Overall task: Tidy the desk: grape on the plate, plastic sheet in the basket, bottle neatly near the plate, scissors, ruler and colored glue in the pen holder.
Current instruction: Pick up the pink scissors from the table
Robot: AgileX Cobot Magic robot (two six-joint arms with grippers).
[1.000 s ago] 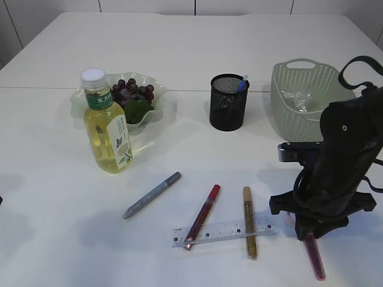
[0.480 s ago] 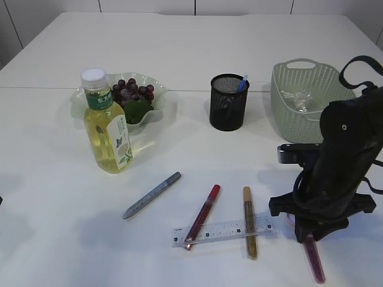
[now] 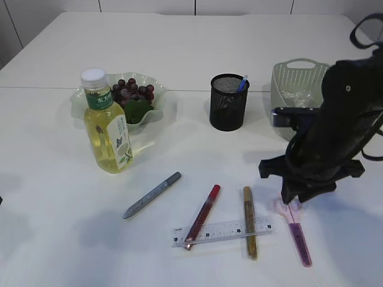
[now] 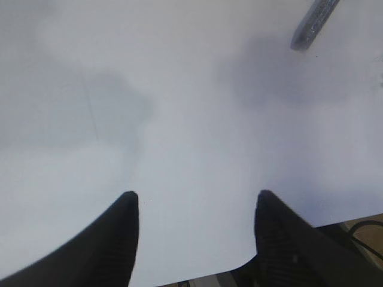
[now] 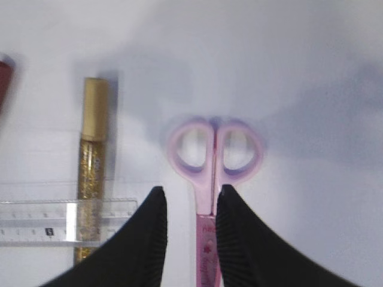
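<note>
The right gripper (image 5: 187, 230) hovers above the pink scissors (image 5: 213, 173), which lie on the table, not pinched between its tips. The scissors are off to the right of the gold glue stick (image 5: 91, 158) and ruler (image 5: 57, 221). The left gripper (image 4: 194, 224) is spread over bare table (image 4: 179, 107), holding nothing — a grey glue stick (image 4: 314, 24) lies well off.

We see a big white table (image 3: 179, 48). It has a thin line across it, far behind the middle. Behind the table we see a pale wall (image 3: 149, 5) with a few dark lines going up and down.
</note>
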